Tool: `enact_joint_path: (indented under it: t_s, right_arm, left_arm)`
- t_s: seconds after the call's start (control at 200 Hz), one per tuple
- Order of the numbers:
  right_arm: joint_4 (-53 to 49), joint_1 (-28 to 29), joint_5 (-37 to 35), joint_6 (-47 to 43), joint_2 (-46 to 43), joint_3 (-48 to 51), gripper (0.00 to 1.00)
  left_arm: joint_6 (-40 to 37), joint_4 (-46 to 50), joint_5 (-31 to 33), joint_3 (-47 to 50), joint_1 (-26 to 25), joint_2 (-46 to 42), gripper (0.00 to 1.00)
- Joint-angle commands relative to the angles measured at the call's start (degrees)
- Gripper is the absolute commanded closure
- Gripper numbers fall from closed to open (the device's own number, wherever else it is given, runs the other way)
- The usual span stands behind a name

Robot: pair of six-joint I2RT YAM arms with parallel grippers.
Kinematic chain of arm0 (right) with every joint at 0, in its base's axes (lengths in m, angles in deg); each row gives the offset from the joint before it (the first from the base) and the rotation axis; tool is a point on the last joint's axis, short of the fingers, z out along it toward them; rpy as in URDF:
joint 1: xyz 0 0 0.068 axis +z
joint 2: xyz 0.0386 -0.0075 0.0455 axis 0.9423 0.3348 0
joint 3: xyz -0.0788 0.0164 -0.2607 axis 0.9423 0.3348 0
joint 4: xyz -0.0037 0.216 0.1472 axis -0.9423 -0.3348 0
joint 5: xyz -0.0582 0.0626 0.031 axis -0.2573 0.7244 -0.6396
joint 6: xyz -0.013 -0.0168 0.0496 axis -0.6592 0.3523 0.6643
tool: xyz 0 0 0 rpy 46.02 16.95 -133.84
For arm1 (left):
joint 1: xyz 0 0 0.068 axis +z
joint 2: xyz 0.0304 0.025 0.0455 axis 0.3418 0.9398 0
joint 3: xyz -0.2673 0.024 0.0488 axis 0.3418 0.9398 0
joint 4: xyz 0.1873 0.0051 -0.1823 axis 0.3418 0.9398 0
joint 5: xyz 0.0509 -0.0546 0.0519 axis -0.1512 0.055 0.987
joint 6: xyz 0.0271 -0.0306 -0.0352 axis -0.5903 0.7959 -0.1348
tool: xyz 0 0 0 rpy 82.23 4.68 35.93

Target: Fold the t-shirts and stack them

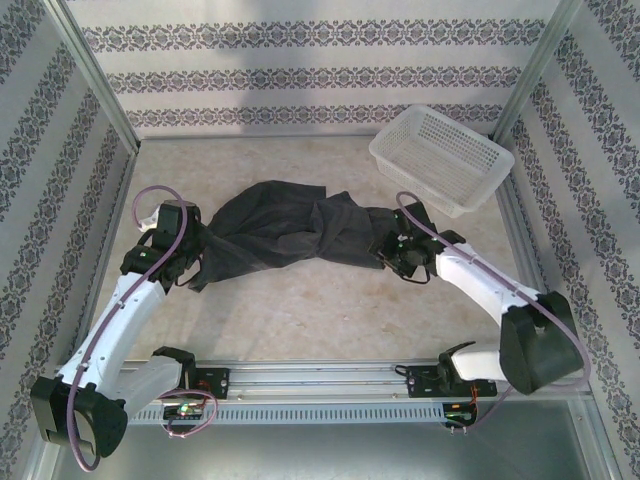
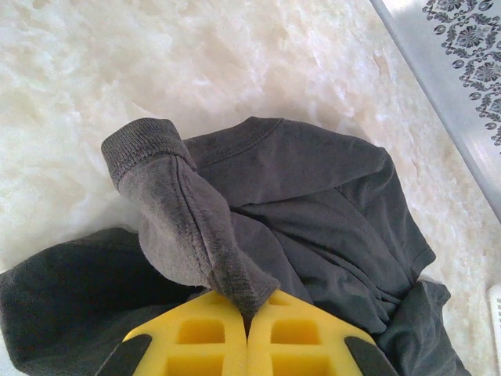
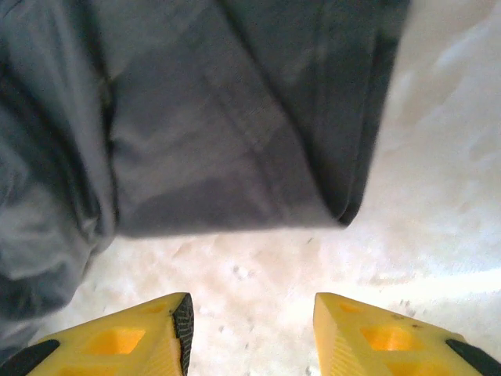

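One dark charcoal t-shirt (image 1: pixel 290 232) lies bunched and stretched across the middle of the table between my two grippers. My left gripper (image 1: pixel 196 262) is at its left end. In the left wrist view that gripper (image 2: pixel 250 315) is shut on a fold of the sleeve, whose ribbed hem (image 2: pixel 145 141) stands up above the yellow fingers (image 2: pixel 196 337). My right gripper (image 1: pixel 388 256) is at the shirt's right end. Its jaws (image 3: pixel 252 313) stand open over bare table, with the edge of the t-shirt (image 3: pixel 219 117) just beyond the fingertips and nothing between them.
A white mesh basket (image 1: pixel 440 155) stands at the back right of the table. Patterned walls close in the left, back and right sides. The pale tabletop (image 1: pixel 300 320) runs in front of the shirt, down to the rail by the arm bases.
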Motion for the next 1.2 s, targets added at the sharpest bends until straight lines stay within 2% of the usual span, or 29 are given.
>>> enact_joint_path:
  t_s: [0.0,0.125,0.255,0.53,0.67,0.889,1.194]
  right_arm:
    - [4.1,-1.5,-2.0,0.2,4.6,-5.5,0.55]
    - [4.0,-1.4,-1.8,-2.4,13.4,-14.6,0.54]
    - [5.6,-0.3,-2.1,-0.4,22.0,-21.7,0.52]
    - [3.9,2.6,-2.8,3.7,38.7,-37.0,0.53]
    - [4.9,1.7,-6.9,5.2,39.7,-37.8,0.58]
    - [3.0,1.3,-10.5,-1.0,39.4,-44.7,0.59]
    - [-1.8,0.9,-9.5,-4.4,49.8,-55.4,0.59]
  left_arm:
    - [-2.0,2.6,2.5,-1.3,0.8,-0.8,1.0]
    - [-2.3,5.5,5.1,-2.0,1.1,-1.8,1.0]
    - [-2.3,6.4,7.4,-1.4,1.6,-4.5,1.0]
    - [-0.8,5.3,4.6,0.8,2.5,-6.1,1.0]
    - [-0.5,4.9,3.9,0.8,2.7,-6.1,1.0]
    - [-1.3,7.9,6.6,0.7,2.8,-6.6,1.0]
    - [-1.3,7.9,8.2,1.3,3.1,-6.3,1.0]
